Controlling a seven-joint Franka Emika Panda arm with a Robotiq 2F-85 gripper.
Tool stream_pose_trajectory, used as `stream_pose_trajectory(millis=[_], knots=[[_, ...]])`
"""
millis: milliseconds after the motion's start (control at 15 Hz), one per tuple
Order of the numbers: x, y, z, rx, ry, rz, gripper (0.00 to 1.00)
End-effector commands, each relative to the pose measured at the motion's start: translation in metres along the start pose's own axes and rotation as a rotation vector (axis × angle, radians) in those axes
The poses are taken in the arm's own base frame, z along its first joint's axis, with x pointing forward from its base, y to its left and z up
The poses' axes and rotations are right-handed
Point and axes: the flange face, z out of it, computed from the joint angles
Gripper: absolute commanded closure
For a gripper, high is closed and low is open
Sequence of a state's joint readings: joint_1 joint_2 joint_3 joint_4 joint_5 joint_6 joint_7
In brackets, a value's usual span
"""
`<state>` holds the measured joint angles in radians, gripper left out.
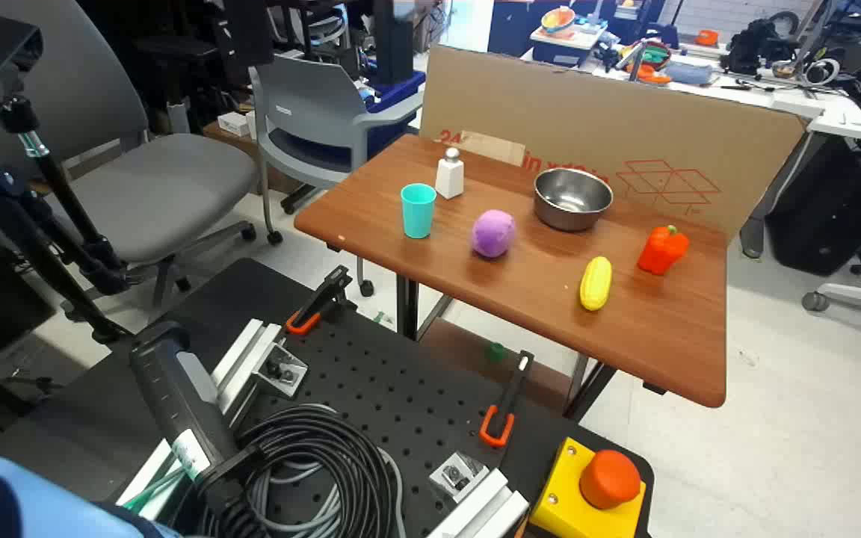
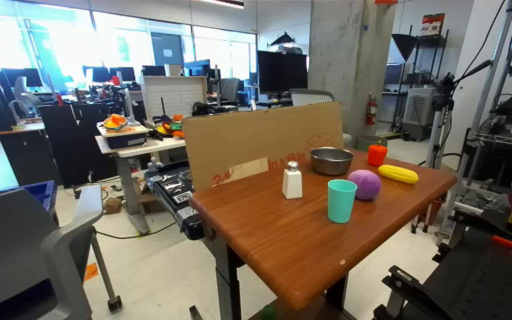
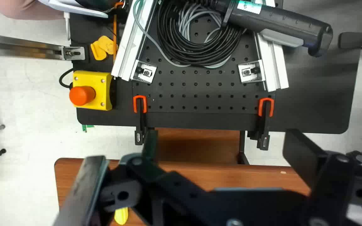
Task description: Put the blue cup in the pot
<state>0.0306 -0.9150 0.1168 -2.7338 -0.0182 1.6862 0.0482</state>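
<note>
Teal-blue cylindrical plastic cup (image 1: 418, 212) stands ungrasped, your dark blocky fingers (image 3: 303, 160) spread, empty; you're likely at approach: straddle it, then seek the round silver steel pot (image 1: 569, 214).

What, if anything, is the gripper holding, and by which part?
Nothing: in the wrist view the fingers stand wide apart with nothing gripped between them, and the blue cup stands upright on the table.
</note>
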Motion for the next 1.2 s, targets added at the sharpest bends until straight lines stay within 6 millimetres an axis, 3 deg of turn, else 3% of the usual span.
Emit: stream_pose_trajectory(millis=[0, 267, 400, 1133], knots=[[0.000, 0.000, 0.000, 0.000, -0.001, 0.000, 0.00], [0.000, 0.000, 0.000, 0.000, 0.000, 0.000, 0.00], [0.013, -0.002, 0.014, 0.004, -0.028, 0.034, 0.00], [0.130, -0.002, 0.133, 0.007, 0.028, 0.214, 0.00]])
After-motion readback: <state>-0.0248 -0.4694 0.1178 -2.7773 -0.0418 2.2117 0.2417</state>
